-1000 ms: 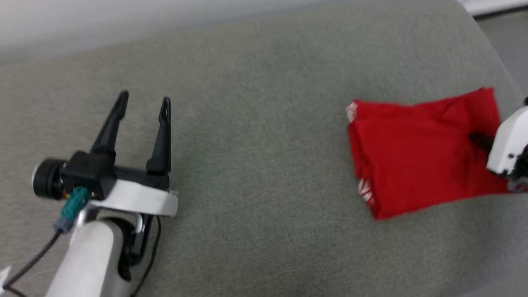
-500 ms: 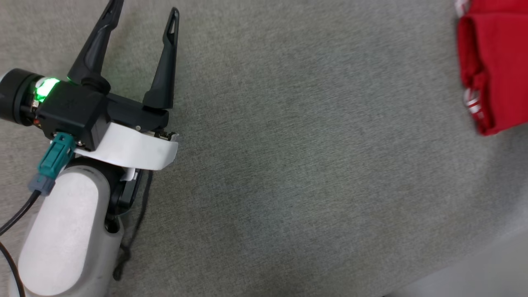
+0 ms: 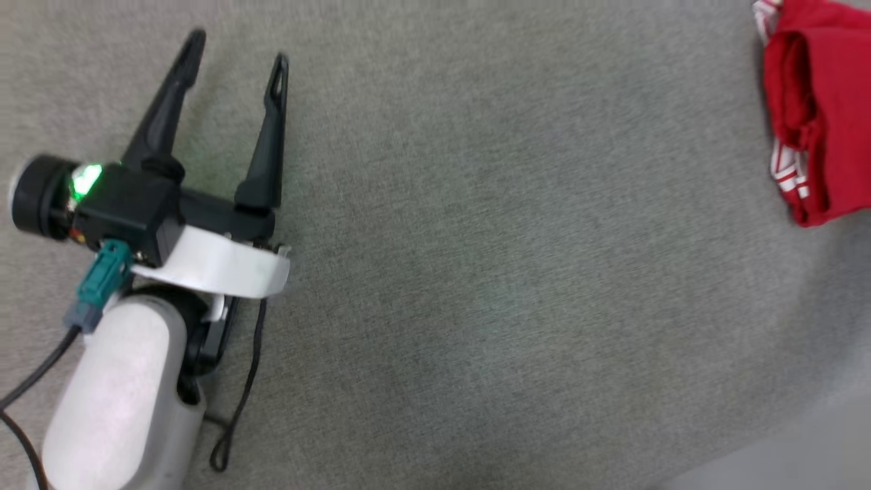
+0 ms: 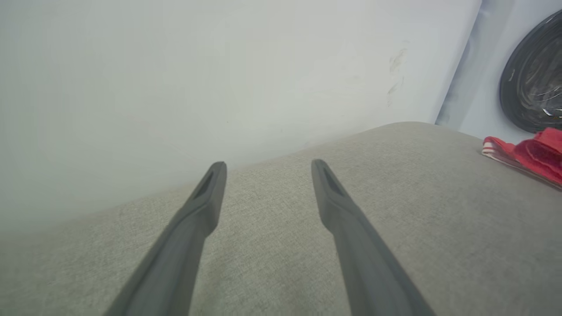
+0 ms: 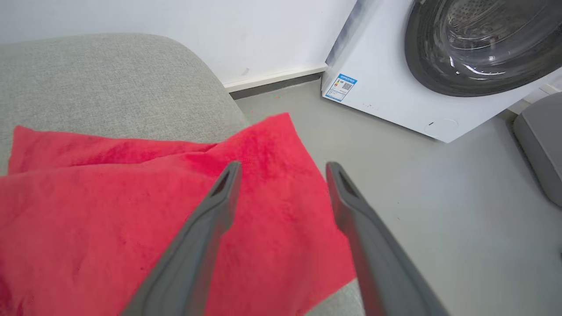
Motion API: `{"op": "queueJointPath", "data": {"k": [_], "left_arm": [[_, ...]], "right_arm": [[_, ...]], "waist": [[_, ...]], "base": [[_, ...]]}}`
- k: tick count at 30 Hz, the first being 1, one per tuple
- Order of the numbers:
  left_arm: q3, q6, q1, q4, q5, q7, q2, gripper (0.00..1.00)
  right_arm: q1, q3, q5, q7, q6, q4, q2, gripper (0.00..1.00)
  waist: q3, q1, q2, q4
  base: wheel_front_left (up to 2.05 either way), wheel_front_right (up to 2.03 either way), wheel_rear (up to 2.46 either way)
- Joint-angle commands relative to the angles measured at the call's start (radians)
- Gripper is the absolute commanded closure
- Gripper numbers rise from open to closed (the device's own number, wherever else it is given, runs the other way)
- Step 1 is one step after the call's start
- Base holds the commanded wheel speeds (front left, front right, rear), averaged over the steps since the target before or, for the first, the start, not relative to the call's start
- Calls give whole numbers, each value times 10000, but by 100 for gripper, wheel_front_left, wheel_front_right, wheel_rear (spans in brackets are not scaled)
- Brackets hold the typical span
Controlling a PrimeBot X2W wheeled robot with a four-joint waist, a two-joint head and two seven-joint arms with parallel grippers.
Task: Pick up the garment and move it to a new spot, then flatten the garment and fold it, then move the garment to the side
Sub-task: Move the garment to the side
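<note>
The garment [image 3: 827,116], red and folded, lies at the far right of the grey cushion [image 3: 476,238], its striped trim at the left edge. In the right wrist view the garment [image 5: 131,206] spreads under my right gripper [image 5: 281,169], which is open above its corner near the cushion's edge, nothing between the fingers. My left gripper [image 3: 235,51] hovers open over bare cushion at the left, far from the garment. In the left wrist view the left gripper [image 4: 268,164] points at the wall, with the garment [image 4: 527,153] at the right edge.
A white washing machine [image 5: 439,66] with a dark round door stands on the grey floor [image 5: 439,210] beyond the cushion's right end. A white wall [image 4: 219,79] runs behind the cushion. A grey object [image 5: 542,145] sits at the far right.
The head camera has swung, so the garment now sits at the picture's right edge. The right gripper, shut on the garment a second ago, now stands open above it. The left gripper stays open.
</note>
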Motion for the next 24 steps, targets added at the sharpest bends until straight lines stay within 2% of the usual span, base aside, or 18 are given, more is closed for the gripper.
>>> {"op": "queueJointPath", "data": {"k": [1, 8, 11, 17, 24], "left_arm": [[56, 84, 299, 124, -83, -140, -75, 0], [297, 495, 1688, 838, -559, -759, -375, 0], [446, 682, 2311, 1071, -758, -945, -476, 0], [627, 971, 3373, 1425, -1074, -1208, -680, 0], [795, 1159, 4043, 1798, -1303, -1391, -776, 0]], "right_arm": [[183, 132, 49, -177, -7, 132, -209, 0], [1203, 1694, 717, -1044, -7, 253, -777, 0], [1900, 2460, 1236, -1308, -7, 63, -779, 0], [3488, 3722, 2083, -1777, -7, -876, -488, 0], [4810, 4450, 2535, -2202, -7, -2549, 199, 0]], "waist": [[-665, -1, -1, 41], [-2505, -1, -1, 287], [-3182, -1, -1, 457], [-4182, -1, -1, 960], [-4825, -1, -1, 1735]], "base": [[0, 0, 0], [0, 0, 0], [0, 0, 0], [0, 0, 0], [0, 0, 0]]}}
